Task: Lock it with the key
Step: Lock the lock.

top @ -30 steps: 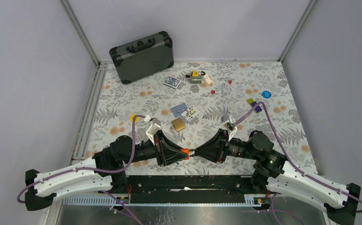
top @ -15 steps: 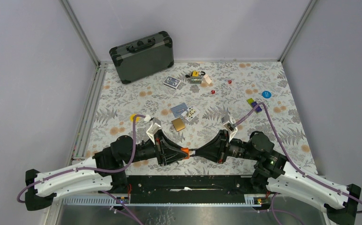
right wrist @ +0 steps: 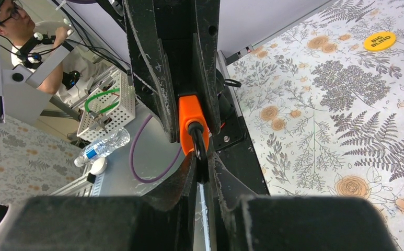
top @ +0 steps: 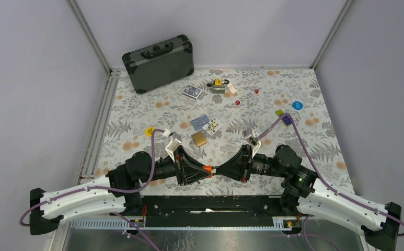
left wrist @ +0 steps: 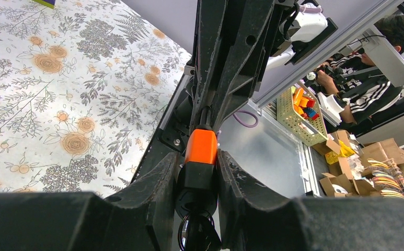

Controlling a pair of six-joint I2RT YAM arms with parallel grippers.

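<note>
An orange and black padlock (top: 206, 169) hangs above the table's near edge, and my left gripper (top: 205, 171) is shut on its sides. In the left wrist view the lock (left wrist: 200, 149) sits between my fingers (left wrist: 163, 172), orange end pointing away, with a dark wire ring at its near end. My right gripper (top: 222, 170) faces it from the right, nose to nose. The right wrist view shows my right gripper (right wrist: 202, 167) shut on the thin black shackle, which enters the lock's orange end (right wrist: 189, 115). The key's blade is hidden.
A black case (top: 159, 63) stands at the back left. Scattered on the floral cloth are playing cards (top: 192, 91), a gold card (top: 199, 138), red dice (top: 237, 102), a blue chip (top: 297, 105), a yellow chip (top: 150, 131) and a small yellow lock cluster (top: 218, 84).
My right gripper's jaws have narrowed onto the lock's shackle. Both arms have shifted slightly. The lock stays between the two grippers.
</note>
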